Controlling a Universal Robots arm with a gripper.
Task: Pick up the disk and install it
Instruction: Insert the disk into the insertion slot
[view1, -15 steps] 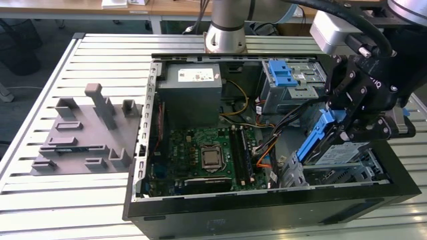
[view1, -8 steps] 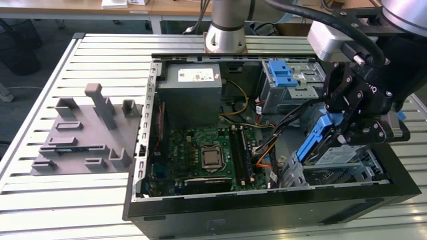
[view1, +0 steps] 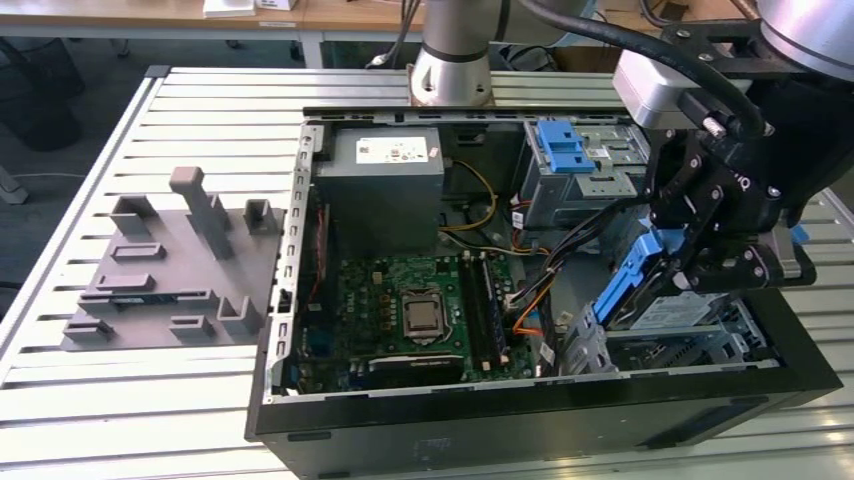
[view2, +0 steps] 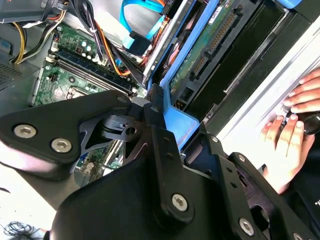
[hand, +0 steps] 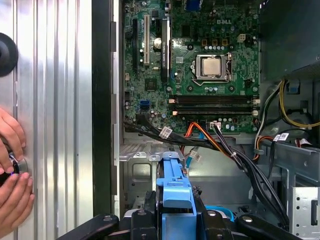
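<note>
At the exterior view's right, over the drive cage (view1: 694, 350) of an open computer case (view1: 534, 420): black gripper (view1: 705, 278) on the arm's end, jaws drawn narrow and clamped on the disk (view1: 671, 313). Held tilted, not flat: blue carrier frame raised toward the middle of the frame, silver body slanting down to the top of the cage, touching or just above it, cannot tell which. Seen in the first wrist view as a blue carrier edge (hand: 174, 186) standing upright between the two black fingers (hand: 142, 221), with the grey cage floor beyond. Seen in the second wrist view from its underside (view2: 207, 47): green circuit board and a dark connector row, framed in blue, just beside the black linkage. Inside the case, at the middle of the exterior view, a green motherboard (view1: 387, 300) with a processor in its socket (view1: 424, 317); above it a grey power supply (view1: 380, 185) with a white sticker; toward the upper right a blue latch (view1: 566, 148) on another bay. Black, orange and yellow cables (view1: 534, 270) between motherboard and cage. At the exterior view's left, well apart from the case, a grey moulded fixture (view1: 174, 265) on the slatted metal table (view1: 134, 400). Beside the case on that table, in the first wrist view, a person's hands (hand: 11, 170) closed round a small round object.
</note>
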